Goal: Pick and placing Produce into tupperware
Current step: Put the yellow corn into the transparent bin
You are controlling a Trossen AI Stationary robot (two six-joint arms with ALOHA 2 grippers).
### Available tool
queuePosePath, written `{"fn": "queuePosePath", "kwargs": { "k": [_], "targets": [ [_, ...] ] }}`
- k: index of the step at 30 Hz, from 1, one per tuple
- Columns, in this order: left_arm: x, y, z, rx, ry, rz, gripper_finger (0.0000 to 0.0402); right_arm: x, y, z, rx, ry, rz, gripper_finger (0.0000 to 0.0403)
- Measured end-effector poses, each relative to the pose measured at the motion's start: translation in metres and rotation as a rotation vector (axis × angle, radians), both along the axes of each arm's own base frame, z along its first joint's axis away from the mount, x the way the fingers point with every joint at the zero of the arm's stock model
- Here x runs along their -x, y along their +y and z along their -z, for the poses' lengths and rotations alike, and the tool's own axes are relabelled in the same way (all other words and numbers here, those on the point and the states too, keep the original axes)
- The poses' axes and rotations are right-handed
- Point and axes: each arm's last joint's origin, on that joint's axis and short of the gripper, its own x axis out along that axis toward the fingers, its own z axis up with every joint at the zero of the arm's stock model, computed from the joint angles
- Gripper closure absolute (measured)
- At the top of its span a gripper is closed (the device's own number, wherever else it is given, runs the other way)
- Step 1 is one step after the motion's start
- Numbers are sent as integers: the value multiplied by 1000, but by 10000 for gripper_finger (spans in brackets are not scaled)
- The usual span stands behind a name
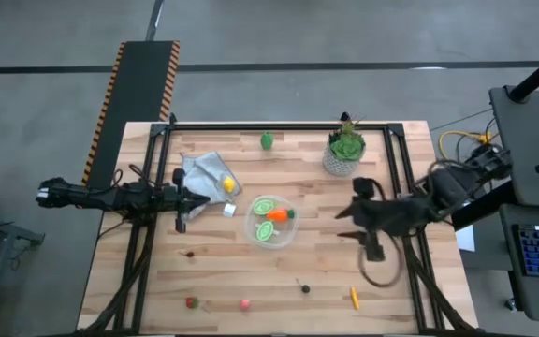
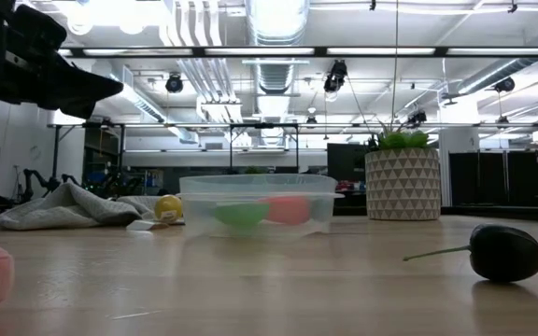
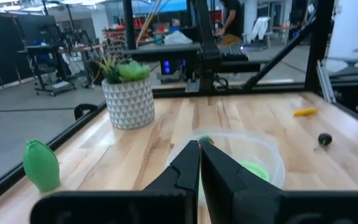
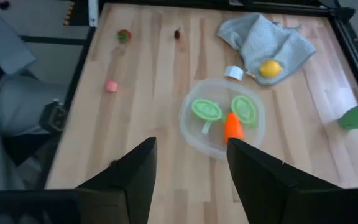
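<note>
The clear tupperware (image 1: 271, 222) stands mid-table with two green pieces (image 4: 206, 109) and an orange piece (image 4: 232, 126) inside. Loose produce lies around it: a yellow piece (image 1: 228, 184) on the grey cloth (image 1: 202, 173), a green one (image 1: 267, 140) at the far edge, and red (image 1: 192, 301), pink (image 1: 245, 303), dark (image 1: 304, 287) and orange-yellow (image 1: 354, 298) ones near the front edge. My left gripper (image 1: 199, 199) is shut, level, just left of the tupperware. My right gripper (image 4: 188, 162) hangs open and raised right of the tupperware, tilted down, nothing between its fingers.
A potted plant (image 1: 344, 150) stands at the far right. A small white cube (image 1: 229, 210) lies between the cloth and the tupperware. Another small dark piece (image 1: 189, 253) lies front left. A black frame (image 1: 279, 124) runs along the table's far edge and sides.
</note>
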Motion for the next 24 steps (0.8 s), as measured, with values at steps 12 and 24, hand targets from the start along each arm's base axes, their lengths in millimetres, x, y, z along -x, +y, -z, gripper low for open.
{"fn": "queuePosePath", "kwargs": {
  "k": [12,24],
  "targets": [
    [0,0,-3,4,-29,0,402,19,28,4,-156,45,34,216],
    [0,0,-2,4,-23,0,402,17,40,20,-447,242,304,216]
  ]
}}
